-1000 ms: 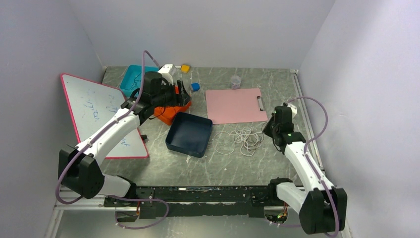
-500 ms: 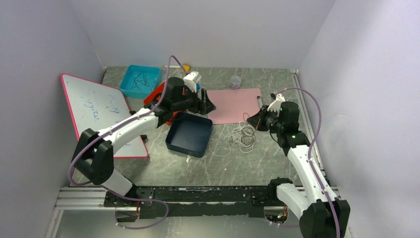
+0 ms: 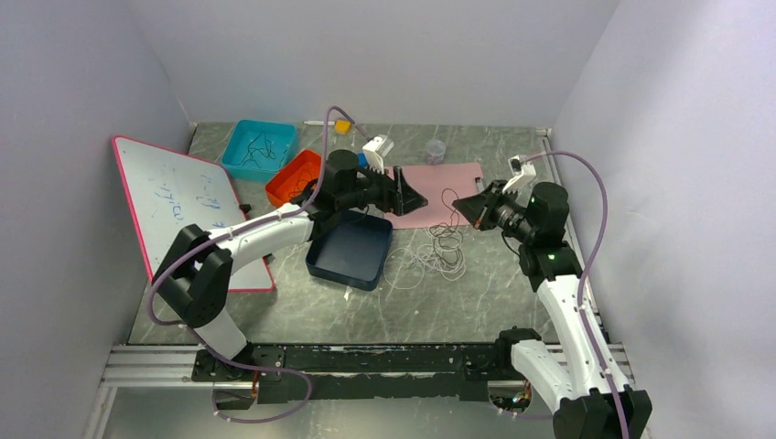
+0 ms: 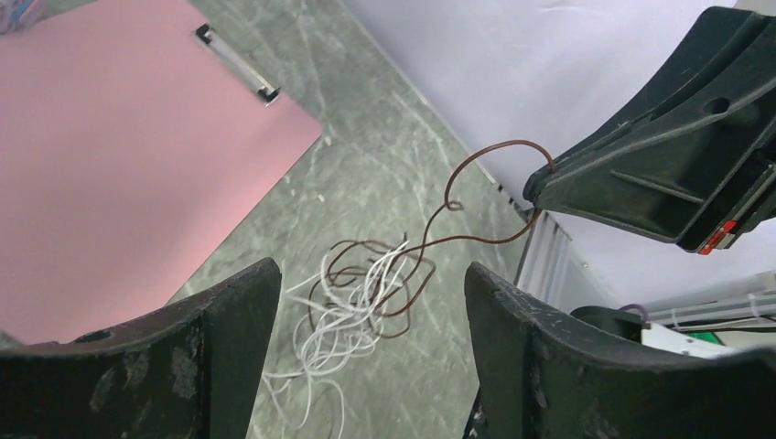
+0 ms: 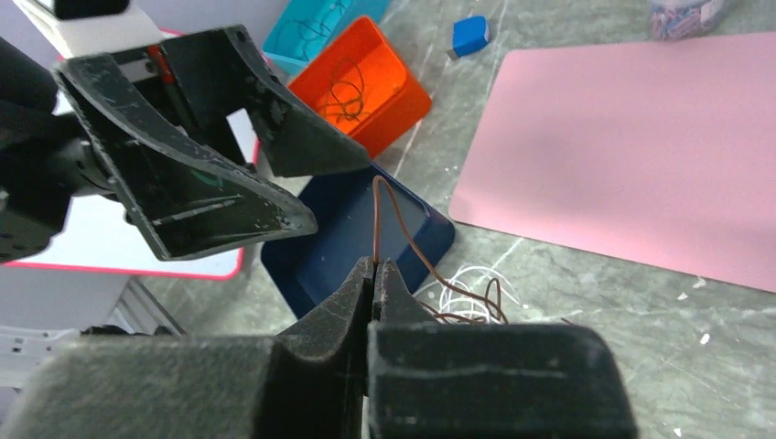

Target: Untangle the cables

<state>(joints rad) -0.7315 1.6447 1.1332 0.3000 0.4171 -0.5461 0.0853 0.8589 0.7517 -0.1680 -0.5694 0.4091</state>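
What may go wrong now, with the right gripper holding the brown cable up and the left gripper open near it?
1. The brown cable in the shut right gripper runs down into the white cables; pulling higher may drag them along or pull the loops tighter.
2. The thin cable is pinched only at the jaws' very tip, so it may slip out.
3. The open left gripper is close to the right one; reaching for the cable, they may collide.

The cables [image 3: 442,249] lie right of the bin [image 3: 352,254]; clipboard [image 3: 462,178] behind.
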